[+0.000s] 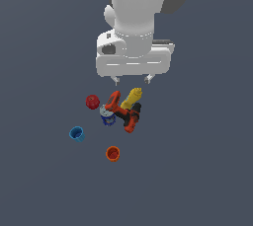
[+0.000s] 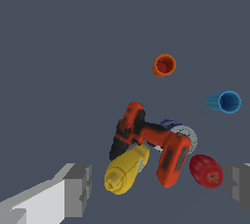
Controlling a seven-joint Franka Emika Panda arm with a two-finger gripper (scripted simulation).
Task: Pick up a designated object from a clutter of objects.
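Six small items make up the clutter beneath the gripper [image 1: 133, 78], which hangs well above them with its jaws spread wide and nothing between them. The step in hand looks to be the approach to the apple [image 1: 92, 102], not yet begun in earnest.

To do it well, the arm should first carry the gripper sideways until the apple sits centred between the fingers [image 2: 78, 189], and only then descend. A straight drop from here would likely land on the drill [image 1: 123, 113] or the yellow bottle [image 1: 132, 97], which lie almost directly under the tool. The fingers ought to close across the ball's widest part, since a glossy round body may squirt out of a high or off-centre pinch. The side of the apple facing away from the pile gives the freer entry.

The apple lies off to one side of the gripper's axis, toward the exterior view's left, at the edge of the pile. In the wrist view it sits just beside one finger, though still between the two, near the drill and the blue can [image 2: 181, 132], though whether it touches either cannot be told.
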